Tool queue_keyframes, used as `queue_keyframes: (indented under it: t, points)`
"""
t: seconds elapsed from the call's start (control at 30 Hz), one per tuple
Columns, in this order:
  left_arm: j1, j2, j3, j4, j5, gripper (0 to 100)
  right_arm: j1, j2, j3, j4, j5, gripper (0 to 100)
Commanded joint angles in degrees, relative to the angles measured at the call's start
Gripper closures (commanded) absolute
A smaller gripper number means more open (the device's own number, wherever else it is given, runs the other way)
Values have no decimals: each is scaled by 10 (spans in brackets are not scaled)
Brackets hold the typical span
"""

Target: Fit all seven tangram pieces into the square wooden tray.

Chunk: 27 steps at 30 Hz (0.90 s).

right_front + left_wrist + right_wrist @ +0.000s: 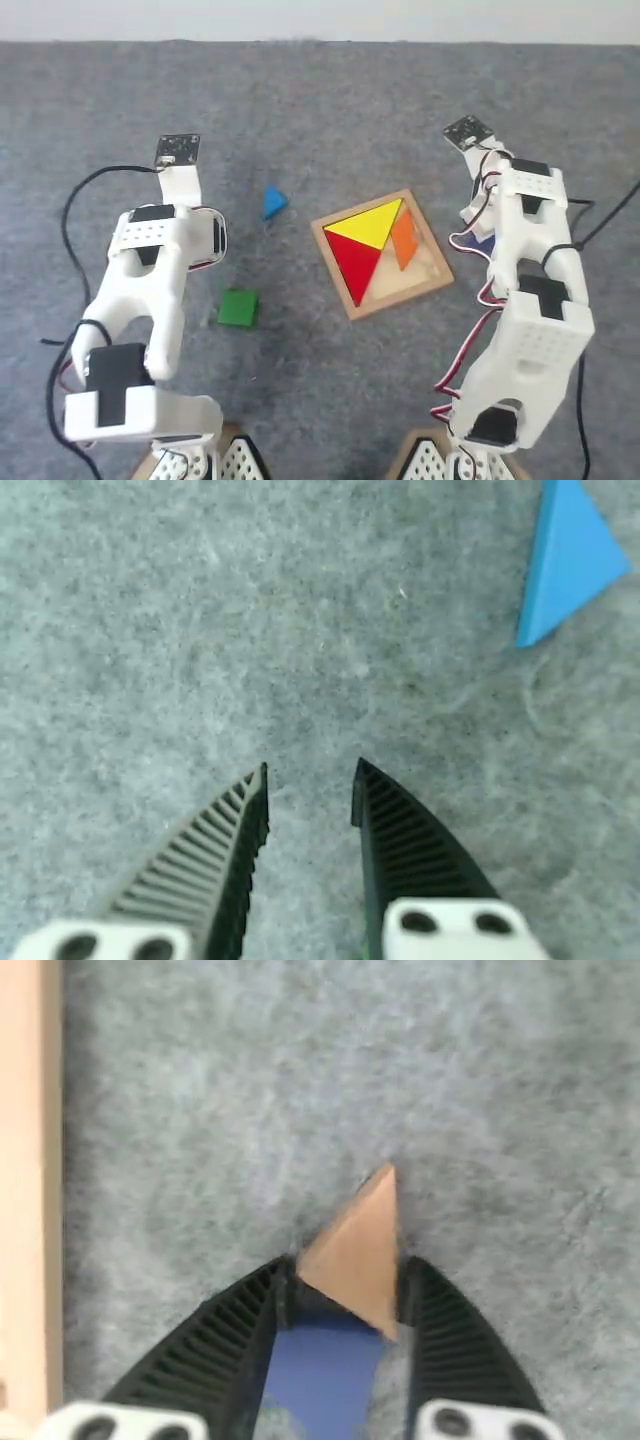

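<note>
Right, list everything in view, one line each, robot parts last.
wooden tray: one, pale wood, on the carpet between the arms
yellow triangle: one, yellow, in the tray
red triangle: one, red, in the tray against the yellow one
orange piece: one, orange, in the tray
blue triangle: one, light blue, on the carpet apart from the tray
green square: one, green, on the carpet
dark blue piece: one, dark blue, between the right gripper's fingers
carpet: one, grey
left gripper: one, black, open over carpet
right gripper: one, black, beside the tray

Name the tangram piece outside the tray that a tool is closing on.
The dark blue piece, with the right tool closing on it; the light blue triangle and green square lie loose, untouched.
</note>
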Motion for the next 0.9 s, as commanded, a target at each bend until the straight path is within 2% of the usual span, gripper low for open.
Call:
queue_keyframes:
  t: [0.0,0.13,0.4,0.57,0.87]
  points:
    - [-4,-30,-3,-9,6,870,-7,-12,-19,7,2,905]
    - [-4,-30,-3,-9,6,870,-23,-48,-20,40,-7,911]
    - [-4,-30,-3,-7,4,870,-82,-179,-19,137,-145,911]
    - [-5,-30,-3,-7,4,870,-79,-192,-19,163,-166,909]
    - [-4,-30,-2,-7,4,870,-81,-94,-98,146,-353,769]
